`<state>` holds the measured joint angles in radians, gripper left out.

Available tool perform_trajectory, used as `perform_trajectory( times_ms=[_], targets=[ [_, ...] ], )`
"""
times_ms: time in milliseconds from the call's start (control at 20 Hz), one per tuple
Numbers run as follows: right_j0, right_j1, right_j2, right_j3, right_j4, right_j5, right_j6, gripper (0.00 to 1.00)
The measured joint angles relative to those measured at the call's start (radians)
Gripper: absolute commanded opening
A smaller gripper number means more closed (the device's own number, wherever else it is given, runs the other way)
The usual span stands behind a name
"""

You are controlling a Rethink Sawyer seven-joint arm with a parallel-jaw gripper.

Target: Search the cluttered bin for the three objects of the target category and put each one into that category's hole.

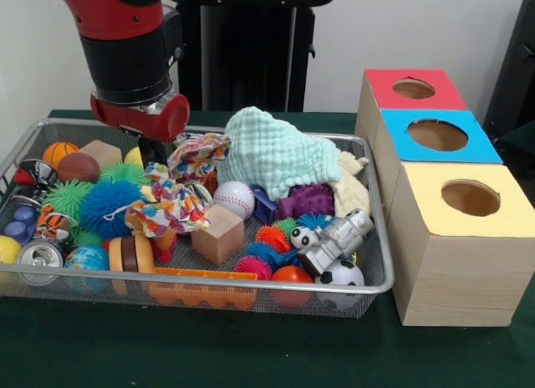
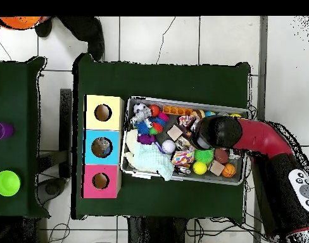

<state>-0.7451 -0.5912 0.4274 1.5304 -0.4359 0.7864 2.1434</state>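
The wire-mesh bin [image 1: 209, 276] is full of toys; it also shows in the overhead view [image 2: 182, 102]. One silver toy robot lies at the bin's near right corner beside a panda ball, and shows in the overhead view [image 2: 139, 110]. The blue-topped box's hole [image 1: 437, 135] is in the middle box, right of the bin, seen from above too [image 2: 101, 147]. My gripper [image 1: 153, 150] is low over the bin's far left part, behind a colourful cloth [image 1: 180, 191], far from the toy robot. My arm [image 2: 215, 132] hides it from above.
The red-topped box [image 1: 414, 89] and the yellow-topped box [image 1: 468, 198] flank the blue one. A mint knitted cloth [image 1: 276, 154] is heaped at the bin's back. Silver cans [image 1: 39, 258], spiky balls, wooden blocks [image 1: 217, 233] and a baseball [image 1: 234, 199] crowd the bin.
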Motion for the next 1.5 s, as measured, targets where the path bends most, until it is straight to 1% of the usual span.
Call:
perform_trajectory(
  times_ms=[250,450,550,600,750,850,900,1000,1050,1200,1450,1500],
  targets=[
    [0.007,0.000,-0.002,0.004,0.005,0.000,0.000,0.00],
    [0.041,0.000,-0.015,0.005,0.017,0.000,0.000,0.00],
    [0.074,0.000,-0.024,0.007,0.032,-0.002,0.000,0.00],
    [0.105,0.000,-0.028,0.010,0.046,-0.009,0.000,0.00],
    [0.145,0.000,-0.034,0.017,0.062,-0.022,0.000,0.00],
    [0.189,0.000,-0.044,0.023,0.077,-0.041,0.000,0.00],
    [0.237,0.000,-0.058,0.028,0.089,-0.062,0.000,0.00],
    [0.266,0.000,-0.068,0.030,0.094,-0.077,0.001,0.00],
    [0.309,0.001,-0.085,0.032,0.103,-0.099,0.001,0.00],
    [0.377,0.008,-0.119,0.033,0.124,-0.142,0.003,0.00],
    [0.445,0.023,-0.169,0.035,0.158,-0.190,0.020,0.00],
    [0.457,0.027,-0.179,0.035,0.165,-0.200,0.024,1.00]
  ],
)
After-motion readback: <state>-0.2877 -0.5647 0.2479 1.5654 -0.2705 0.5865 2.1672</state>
